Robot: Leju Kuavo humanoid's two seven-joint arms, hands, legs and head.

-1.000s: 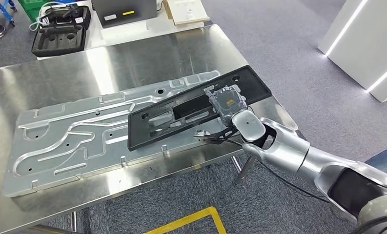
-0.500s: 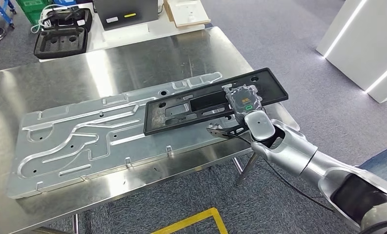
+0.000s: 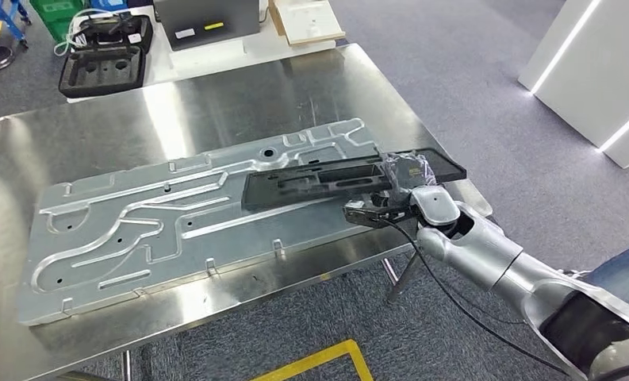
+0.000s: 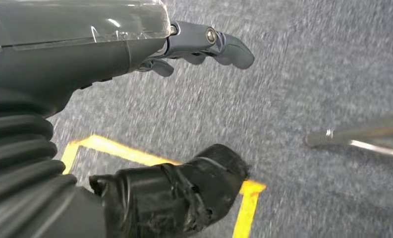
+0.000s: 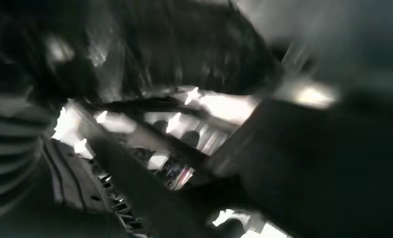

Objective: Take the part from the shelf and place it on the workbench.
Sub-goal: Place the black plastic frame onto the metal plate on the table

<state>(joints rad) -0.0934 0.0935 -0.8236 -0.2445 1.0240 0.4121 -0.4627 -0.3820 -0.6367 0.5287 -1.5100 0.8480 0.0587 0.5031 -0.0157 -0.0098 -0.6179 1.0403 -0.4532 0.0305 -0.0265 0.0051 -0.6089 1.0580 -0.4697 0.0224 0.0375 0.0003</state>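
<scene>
The part is a long black flat frame (image 3: 319,181) with cut-outs. It is held tilted over the right end of the embossed metal plate (image 3: 136,230) on the steel workbench (image 3: 216,103). My right hand (image 3: 402,186) grips it near its right end, at the bench's right edge; the right wrist view is a dark blur of the part (image 5: 308,168). My left hand (image 4: 199,42) hangs over grey carpet with its fingers apart and nothing in it.
A white table behind the bench carries a black foam case (image 3: 105,55), a dark box (image 3: 208,20) and a pale board (image 3: 307,20). Yellow floor tape (image 3: 319,361) runs below the bench's front edge. White lit panels (image 3: 596,71) stand at the right.
My right hand has tipped the black part to a steeper tilt and still holds it over the metal plate. The view has shifted slightly.
</scene>
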